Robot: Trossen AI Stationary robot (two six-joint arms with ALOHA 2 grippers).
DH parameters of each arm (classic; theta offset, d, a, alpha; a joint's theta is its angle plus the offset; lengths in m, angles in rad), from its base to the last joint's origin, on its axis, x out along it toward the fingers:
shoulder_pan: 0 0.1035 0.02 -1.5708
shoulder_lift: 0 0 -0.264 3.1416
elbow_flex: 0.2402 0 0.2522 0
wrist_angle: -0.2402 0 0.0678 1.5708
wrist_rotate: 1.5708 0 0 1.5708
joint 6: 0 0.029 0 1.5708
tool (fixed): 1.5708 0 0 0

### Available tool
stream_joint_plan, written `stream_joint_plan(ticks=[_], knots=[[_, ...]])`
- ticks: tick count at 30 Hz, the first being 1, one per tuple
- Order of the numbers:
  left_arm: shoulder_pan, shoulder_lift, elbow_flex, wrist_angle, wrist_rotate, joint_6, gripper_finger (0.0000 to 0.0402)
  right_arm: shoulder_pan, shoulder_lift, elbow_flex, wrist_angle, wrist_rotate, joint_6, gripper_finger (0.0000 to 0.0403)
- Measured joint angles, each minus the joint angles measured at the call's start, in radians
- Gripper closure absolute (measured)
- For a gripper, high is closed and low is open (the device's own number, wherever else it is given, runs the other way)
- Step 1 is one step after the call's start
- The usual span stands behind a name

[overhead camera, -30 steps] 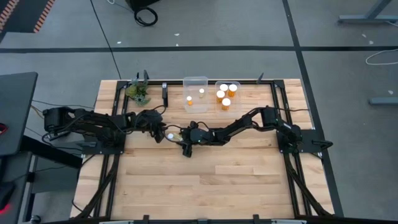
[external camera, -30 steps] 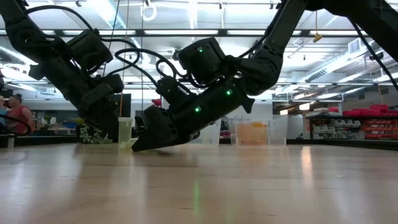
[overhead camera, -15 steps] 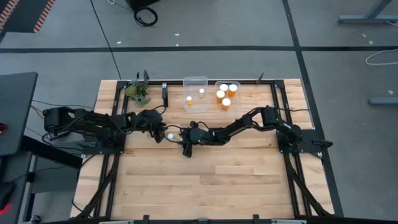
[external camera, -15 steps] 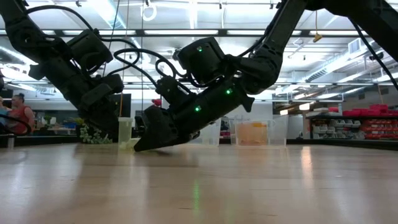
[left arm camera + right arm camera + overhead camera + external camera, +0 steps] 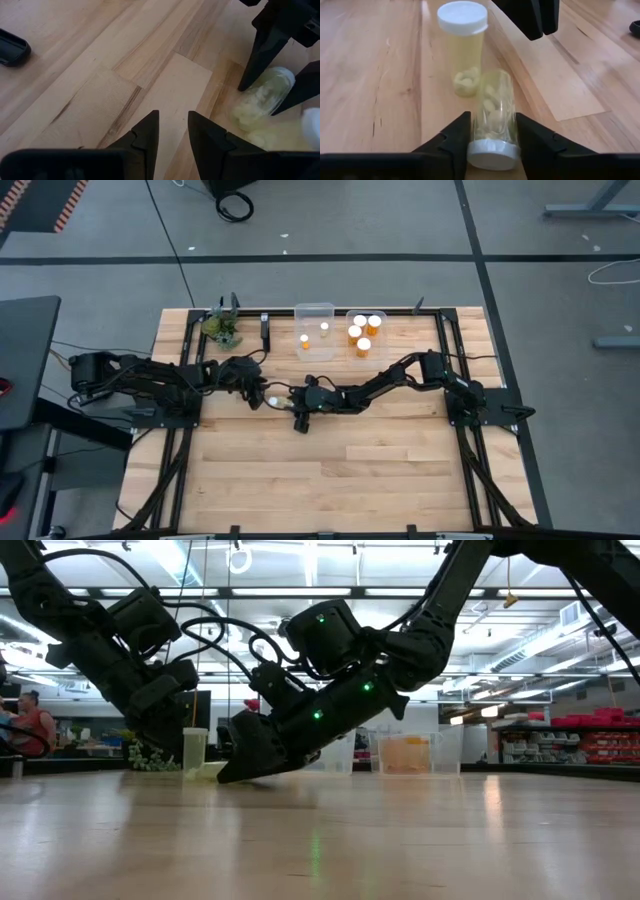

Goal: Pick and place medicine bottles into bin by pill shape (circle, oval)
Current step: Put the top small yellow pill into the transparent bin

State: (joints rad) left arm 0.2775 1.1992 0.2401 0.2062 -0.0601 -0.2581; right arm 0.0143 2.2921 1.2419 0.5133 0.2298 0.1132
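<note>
Closing right gripper (image 5: 490,142) around the lying bottle (image 5: 492,115) mid-table at its slick, rigid, featherweight barrel near the cap, nudging toward the upright bottle (image 5: 463,47) just beyond, left gripper (image 5: 172,135) hovering part-open, empty.

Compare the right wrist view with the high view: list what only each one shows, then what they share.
Only the right wrist view shows the pills inside the lying bottle between the right hand's fingers, and pills at the bottom of the upright bottle standing just beyond it.

Only the high view shows the two clear bins at the table's far edge holding more bottles, the green plant sprig, and both whole arms meeting mid-table.

Both show the wooden table and the left hand close by.
</note>
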Motion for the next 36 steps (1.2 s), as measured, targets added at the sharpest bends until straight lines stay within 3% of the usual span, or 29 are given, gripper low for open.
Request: stream_joint_plan(ticks=[36], knots=[[0.0,0.0,0.0,-0.009,0.0,0.0,0.0289,-0.038,-0.108,-0.008,-0.207,0.009,-0.066,0.0265]])
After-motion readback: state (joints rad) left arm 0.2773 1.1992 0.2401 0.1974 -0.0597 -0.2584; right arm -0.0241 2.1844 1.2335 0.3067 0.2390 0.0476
